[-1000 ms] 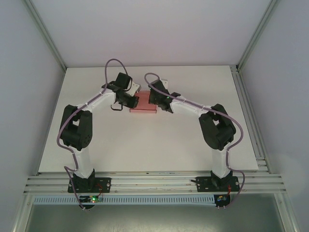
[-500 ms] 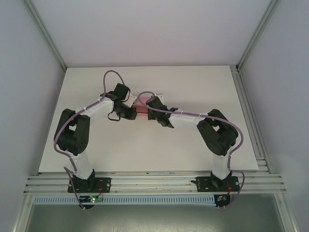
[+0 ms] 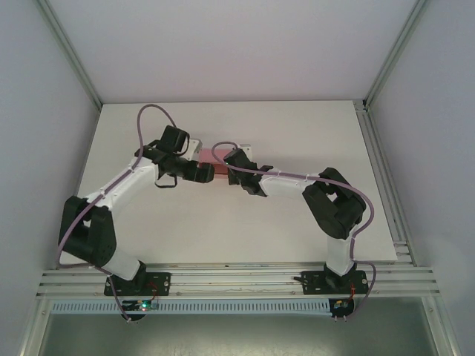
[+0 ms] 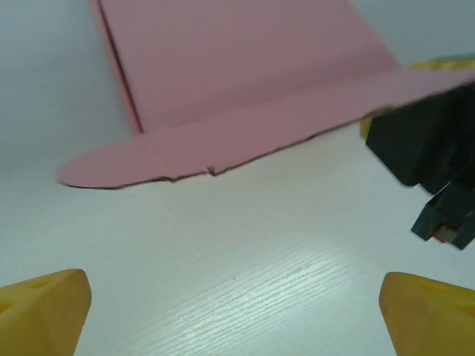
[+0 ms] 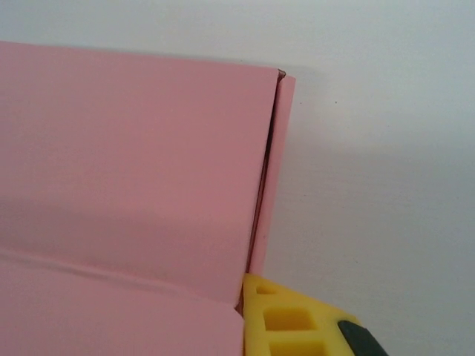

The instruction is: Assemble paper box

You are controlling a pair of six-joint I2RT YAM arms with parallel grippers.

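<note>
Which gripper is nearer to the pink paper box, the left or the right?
Right. The right gripper sits at the paper box, one finger touching its card edge. The left gripper, open, is short of its flap, bare table between.

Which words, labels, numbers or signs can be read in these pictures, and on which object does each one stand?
No text can be read in any view.
The paper box: plain pink card, no print.
The table: plain white, no marks.
The small boards at the arm bases: any print is too small to read.
</note>
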